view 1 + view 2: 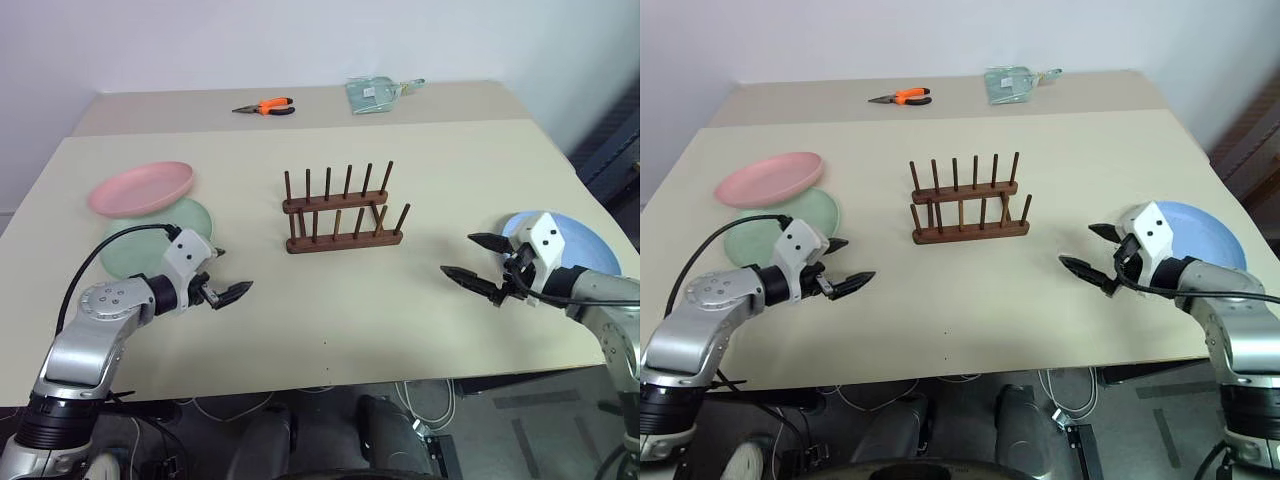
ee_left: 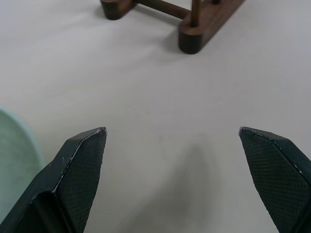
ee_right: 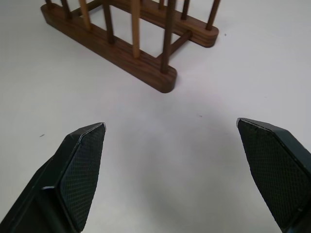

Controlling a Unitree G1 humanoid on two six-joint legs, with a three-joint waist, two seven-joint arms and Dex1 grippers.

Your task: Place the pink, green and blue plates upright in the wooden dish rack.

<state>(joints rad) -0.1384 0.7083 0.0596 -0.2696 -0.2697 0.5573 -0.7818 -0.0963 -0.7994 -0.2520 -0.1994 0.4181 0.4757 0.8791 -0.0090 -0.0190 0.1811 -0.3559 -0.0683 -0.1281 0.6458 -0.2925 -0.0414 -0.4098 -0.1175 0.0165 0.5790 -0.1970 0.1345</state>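
Left eye view: blue plate (image 1: pixel 575 240) lies just behind right pincer (image 1: pixel 472 257).

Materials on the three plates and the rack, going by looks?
Pink plate, green plate, blue plate: likely plastic, matte; flat pastel colour, no glare.
Rack: wood, dark brown with a smooth finish; grain shows on the base rail in the right wrist view, two pegs paler.
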